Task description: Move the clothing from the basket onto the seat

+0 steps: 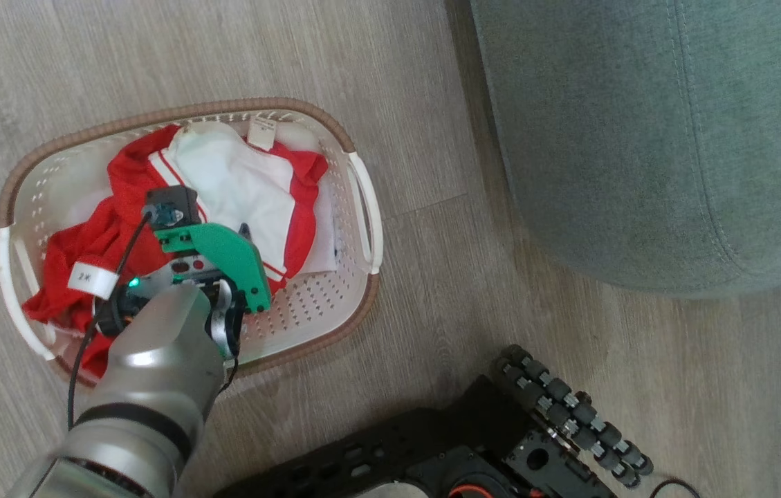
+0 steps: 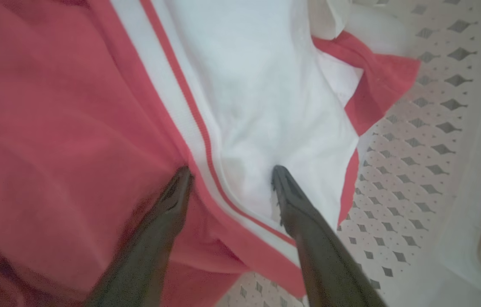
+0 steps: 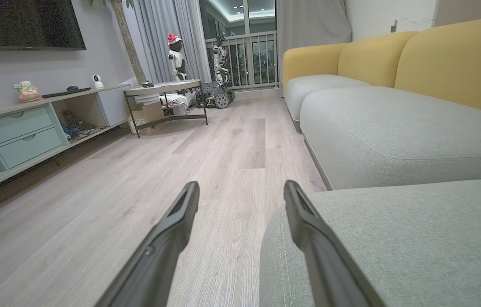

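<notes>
The clothing (image 1: 224, 187) is a heap of red fabric with white panels and striped trim, lying in the white perforated basket (image 1: 321, 304) on the floor at the left. My left arm's wrist (image 1: 214, 266) hangs over the basket. My left gripper (image 2: 229, 175) is open. Its fingertips (image 2: 180, 179) rest on the clothing (image 2: 244, 106), one on the red, one on the white, astride the striped trim. The grey-green seat (image 1: 611, 138) fills the upper right. My right gripper (image 3: 240, 189) is open and empty over the seat's (image 3: 393, 238) rounded edge.
My black base with roller wheels (image 1: 570, 415) sits at the bottom, right of the basket. Wooden floor (image 1: 445, 277) separates basket and seat. The right wrist view shows a yellow-backed sofa (image 3: 436, 64), a low cabinet (image 3: 18, 128) and a table (image 3: 163, 91) farther off.
</notes>
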